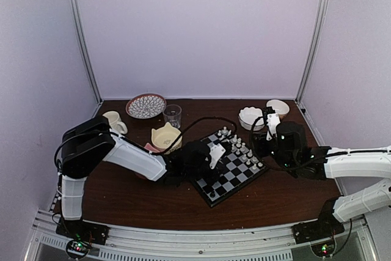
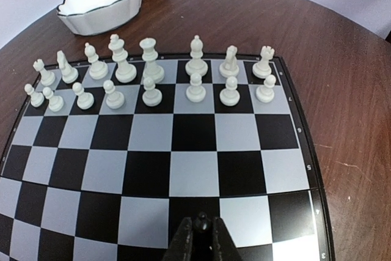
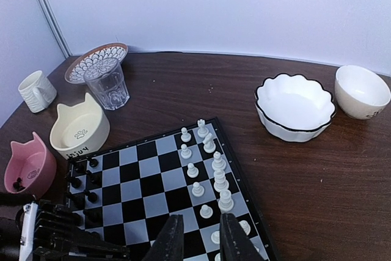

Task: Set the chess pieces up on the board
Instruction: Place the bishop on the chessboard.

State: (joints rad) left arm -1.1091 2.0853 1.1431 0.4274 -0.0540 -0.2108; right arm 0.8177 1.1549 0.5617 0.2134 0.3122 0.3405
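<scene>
The board (image 2: 153,169) fills the left wrist view. Two rows of white chessmen (image 2: 151,68) stand along its far side. My left gripper (image 2: 200,222) is shut on a tiny black chess piece (image 2: 200,225), held low over a dark square near the board's middle. In the right wrist view, several black chess pieces (image 3: 91,178) stand on the board's left edge, next to the left arm (image 3: 55,236). My right gripper (image 3: 198,236) hovers open over the board (image 3: 153,175) beside the white rows, with nothing between its fingers.
A pink cat-shaped bowl (image 3: 27,163) holding black pieces and a cream cat-shaped bowl (image 3: 79,129) sit left of the board. Behind them are a glass (image 3: 107,84), a patterned plate (image 3: 95,62) and a mug (image 3: 36,90). A white scalloped bowl (image 3: 295,105) and a cream bowl (image 3: 361,90) stand at the right.
</scene>
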